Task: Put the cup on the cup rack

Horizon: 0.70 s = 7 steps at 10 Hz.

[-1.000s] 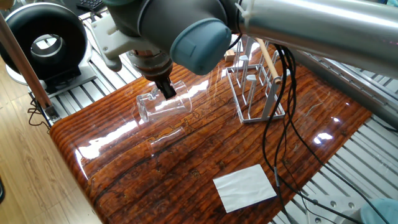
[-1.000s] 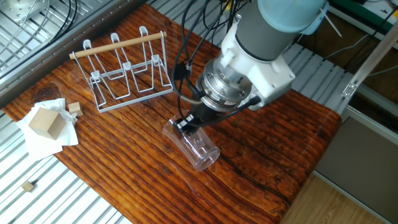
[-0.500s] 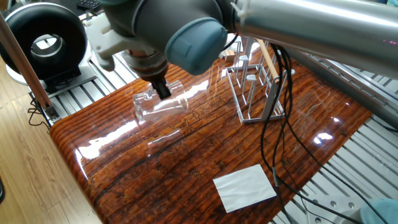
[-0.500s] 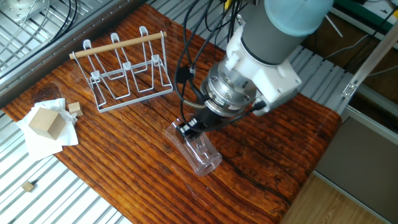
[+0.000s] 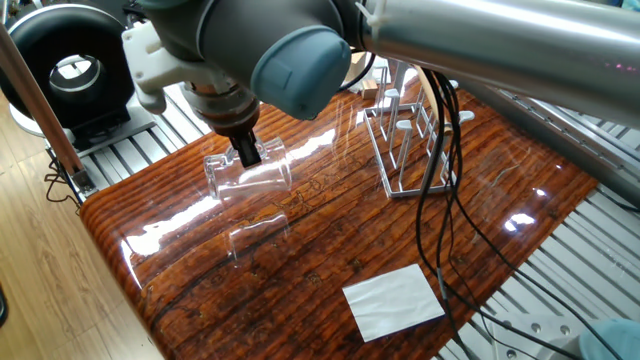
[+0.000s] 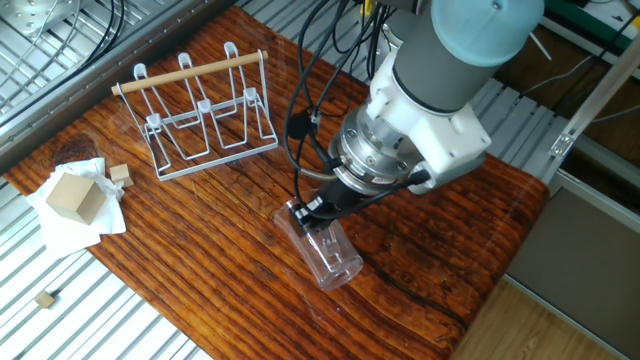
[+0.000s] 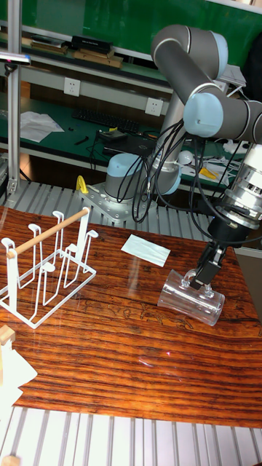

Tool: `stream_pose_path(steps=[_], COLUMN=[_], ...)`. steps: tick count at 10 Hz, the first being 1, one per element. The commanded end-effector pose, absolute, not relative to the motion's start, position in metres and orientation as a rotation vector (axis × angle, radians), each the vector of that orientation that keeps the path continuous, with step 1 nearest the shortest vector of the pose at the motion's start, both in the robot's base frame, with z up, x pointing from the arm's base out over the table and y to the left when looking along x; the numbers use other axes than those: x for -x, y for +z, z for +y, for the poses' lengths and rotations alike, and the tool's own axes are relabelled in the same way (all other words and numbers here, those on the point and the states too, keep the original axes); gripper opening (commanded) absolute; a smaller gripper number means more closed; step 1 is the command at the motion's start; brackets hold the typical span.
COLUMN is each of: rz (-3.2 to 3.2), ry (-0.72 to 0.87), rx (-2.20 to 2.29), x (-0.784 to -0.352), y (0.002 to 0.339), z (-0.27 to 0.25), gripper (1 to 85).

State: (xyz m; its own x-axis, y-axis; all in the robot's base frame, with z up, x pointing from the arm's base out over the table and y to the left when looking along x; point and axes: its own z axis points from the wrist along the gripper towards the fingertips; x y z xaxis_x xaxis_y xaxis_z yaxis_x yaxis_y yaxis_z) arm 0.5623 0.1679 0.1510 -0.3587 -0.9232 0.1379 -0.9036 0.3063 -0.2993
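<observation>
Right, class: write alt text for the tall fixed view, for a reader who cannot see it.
A robot arm's claw grips a clear glass cup held on its side above a glossy wooden table. Well to the left stands an empty wire cup rack with a wooden rod handle; a white paper sheet lies behind.

Striped wooden worktop (image 6: 200, 250). White paper sheet (image 5: 394, 300) near edge. Wooden block (image 6: 74, 195) on crumpled tissue (image 6: 62, 222); small cube (image 6: 120, 173) beside it.

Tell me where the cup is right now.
The cup is held on its side above the wooden table, with the gripper closed on it. In the other fixed view it is right of the cup rack, toward the table's near edge.
</observation>
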Motion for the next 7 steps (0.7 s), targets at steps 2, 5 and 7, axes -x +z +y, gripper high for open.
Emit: stream_pose_path(steps=[2, 5, 7], rz=[2.551, 2.586, 2.606], ry=[-0.527, -0.515, -0.491], rx=[1.672, 1.625, 1.605], x=[-0.5601, -0.5574, -0.5543], y=[0.1525, 0.1518, 0.1505], z=[0.1624, 0.1627, 0.1652], gripper=[1.0, 1.0, 1.0])
